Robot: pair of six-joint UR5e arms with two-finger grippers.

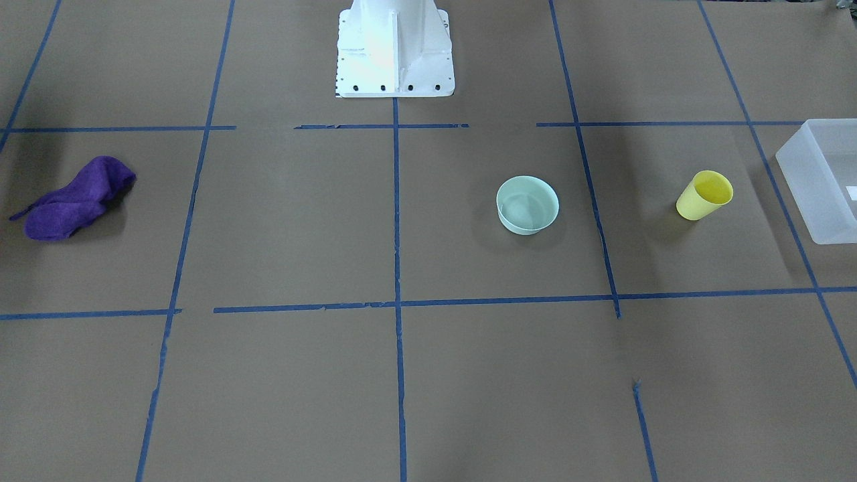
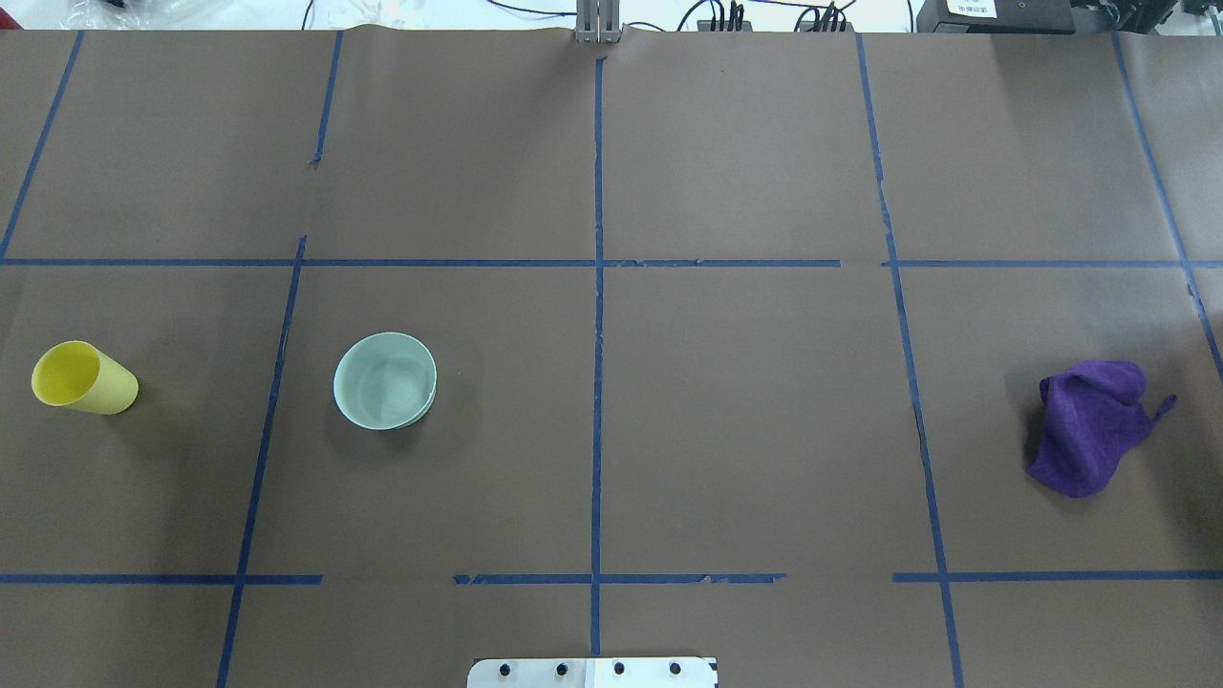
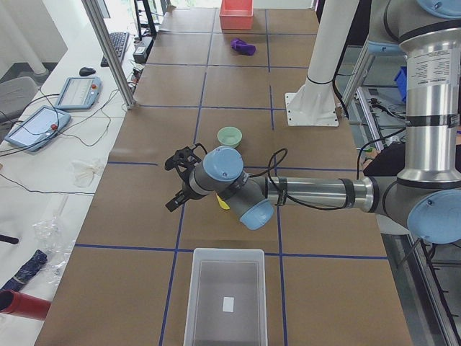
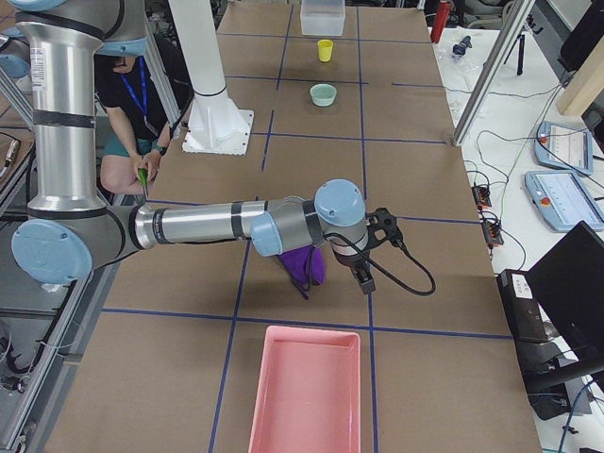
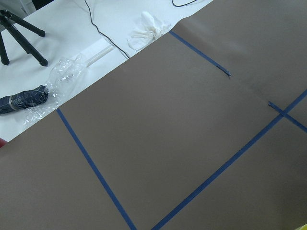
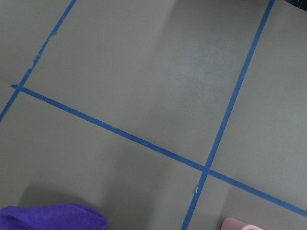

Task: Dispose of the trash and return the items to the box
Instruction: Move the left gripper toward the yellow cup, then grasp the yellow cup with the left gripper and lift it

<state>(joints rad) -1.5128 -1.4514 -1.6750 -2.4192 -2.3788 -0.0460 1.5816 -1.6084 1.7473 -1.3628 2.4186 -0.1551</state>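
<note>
The yellow cup [image 1: 704, 195] stands upright on the brown paper on my left side [image 2: 84, 378]. The mint-green bowl [image 1: 527, 204] sits upright nearer the centre [image 2: 385, 380]. The frosted box [image 1: 825, 179] stands at the left end of the table [image 3: 225, 295] and looks nearly empty. My left gripper [image 3: 175, 182] hovers above the table near the cup, which the arm mostly hides in that view. My right gripper [image 4: 370, 253] hovers near the purple cloth [image 4: 307, 264]. Both grippers show only in the side views, and both are open.
The purple cloth [image 2: 1092, 425] lies crumpled on my right side. A pink tray [image 4: 307, 392] stands at the table's right end. Crumpled white tissue [image 5: 146, 26] and clear plastic wrap [image 5: 67, 72] lie beyond the paper's far edge. The robot base [image 1: 395, 50] is at the near middle.
</note>
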